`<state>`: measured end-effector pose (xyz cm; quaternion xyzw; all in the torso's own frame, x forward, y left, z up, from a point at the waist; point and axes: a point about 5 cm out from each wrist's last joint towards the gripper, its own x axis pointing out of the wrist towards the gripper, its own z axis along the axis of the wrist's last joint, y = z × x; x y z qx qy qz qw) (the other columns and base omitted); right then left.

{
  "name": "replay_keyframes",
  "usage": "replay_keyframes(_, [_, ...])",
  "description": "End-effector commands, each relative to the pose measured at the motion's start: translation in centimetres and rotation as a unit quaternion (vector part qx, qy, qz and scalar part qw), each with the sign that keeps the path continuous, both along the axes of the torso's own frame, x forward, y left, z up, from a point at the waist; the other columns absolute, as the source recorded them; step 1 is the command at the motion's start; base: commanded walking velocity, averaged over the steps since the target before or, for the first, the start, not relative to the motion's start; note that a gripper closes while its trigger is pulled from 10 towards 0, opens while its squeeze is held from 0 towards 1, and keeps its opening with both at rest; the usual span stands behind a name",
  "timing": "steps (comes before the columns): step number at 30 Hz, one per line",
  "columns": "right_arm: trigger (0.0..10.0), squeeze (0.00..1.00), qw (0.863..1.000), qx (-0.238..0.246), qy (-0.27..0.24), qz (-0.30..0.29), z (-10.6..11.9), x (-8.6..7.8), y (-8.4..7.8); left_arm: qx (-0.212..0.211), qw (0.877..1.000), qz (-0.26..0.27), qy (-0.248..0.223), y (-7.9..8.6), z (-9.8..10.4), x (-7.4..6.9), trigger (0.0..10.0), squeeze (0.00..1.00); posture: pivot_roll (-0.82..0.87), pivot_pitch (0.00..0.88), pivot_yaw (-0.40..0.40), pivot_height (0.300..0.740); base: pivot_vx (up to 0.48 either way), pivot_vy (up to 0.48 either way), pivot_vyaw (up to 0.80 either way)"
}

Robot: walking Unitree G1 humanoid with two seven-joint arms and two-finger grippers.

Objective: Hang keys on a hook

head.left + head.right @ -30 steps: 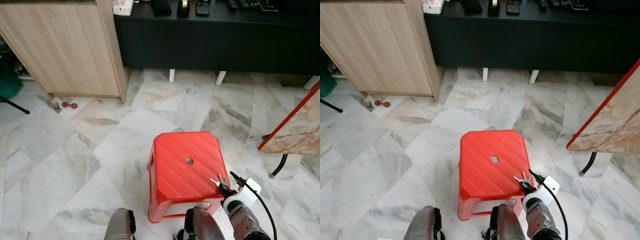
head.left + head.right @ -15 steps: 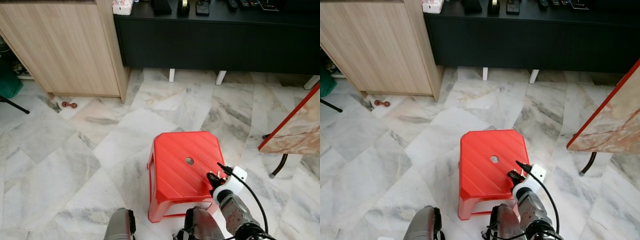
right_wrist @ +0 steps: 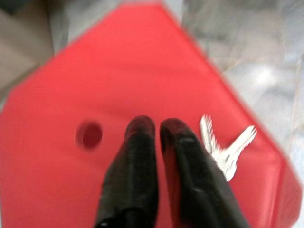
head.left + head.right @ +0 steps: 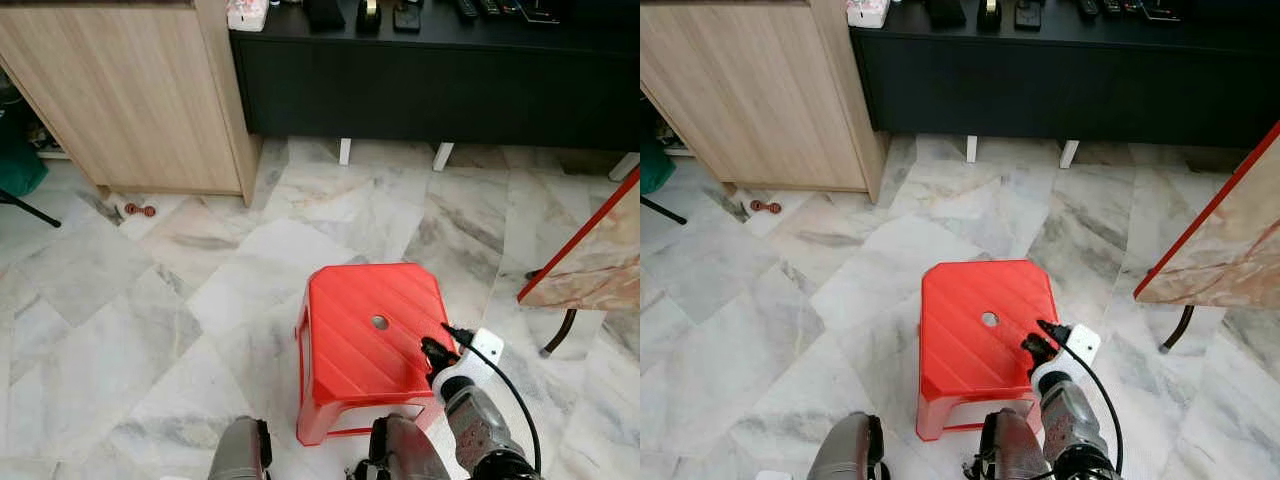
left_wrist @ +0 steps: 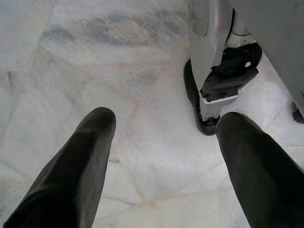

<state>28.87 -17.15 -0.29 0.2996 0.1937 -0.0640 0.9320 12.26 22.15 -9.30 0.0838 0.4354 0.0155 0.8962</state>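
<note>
Keys: the keys [image 3: 227, 151] lie flat on the red stool [image 4: 360, 330], near its edge on the robot's right side, their silver blades spread like a fan.
Right gripper: the right gripper [image 3: 151, 128] is low over the top of the stool, its two black fingers brought together with only a thin slit between them and nothing held. The tips point at the bare red plastic between the round hole [image 3: 89, 135] and the keys, just beside the keys and not on them.
Left gripper: the left gripper [image 5: 164, 126] hangs idle over the marble floor [image 4: 150, 330] with its fingers wide apart, near the robot's own foot [image 5: 209, 102].
Step in hand: I judge this is the pick-up of the keys, not yet done, since they rest free on the stool.
Next move: it seems the right gripper must open, shift sideways over the keys and come down to pinch them. They lie flat on smooth plastic, so they may slide away.
Hook: the black cabinet [image 4: 430, 85] and the wooden cupboard [image 4: 130, 100] stand ahead; the hook must be found afterwards.
</note>
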Motion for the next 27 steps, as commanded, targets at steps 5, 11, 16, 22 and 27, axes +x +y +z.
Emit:
replay_keyframes(5, [10.0, 1.0, 0.999, 0.002, 0.012, -0.037, -0.3, -0.6, 0.2, -0.009, 0.999, -0.024, 0.02, -1.3, -0.6, -0.9, 10.0, 0.0, 0.1, 0.186, -0.086, 0.634, 0.0, 0.0, 0.0])
replay_keyframes(11, [10.0, 1.0, 0.995, 0.01, 0.072, -0.062, -1.4, -1.2, 0.2, -0.011, 0.999, -0.023, 0.021, -1.4, -0.6, -0.9, 10.0, 0.0, 0.1, 0.179, -0.088, 0.634, 0.0, 0.0, 0.0])
replay_keyframes(16, [10.0, 1.0, 0.993, 0.031, 0.094, -0.063, -2.0, -1.6, 0.4, -0.01, 1.0, -0.022, 0.02, -1.4, -0.6, -0.9, 10.0, 0.0, 0.1, 0.174, -0.089, 0.634, 0.0, 0.0, 0.0])
replay_keyframes(22, [10.0, 1.0, 0.993, 0.04, 0.092, -0.059, -1.8, -1.3, 0.6, -0.009, 1.0, -0.021, 0.021, -1.3, -0.6, -0.9, 10.0, 0.0, 0.1, 0.163, -0.086, 0.634, 0.0, 0.0, 0.0])
replay_keyframes(27, [10.0, 0.0, 0.993, 0.047, 0.097, -0.049, -2.0, -1.6, 1.0, -0.008, 1.0, -0.021, 0.021, -1.2, -0.6, -1.0, 10.0, 0.0, 0.11, 0.161, -0.084, 0.634, 0.0, 0.0, 0.0])
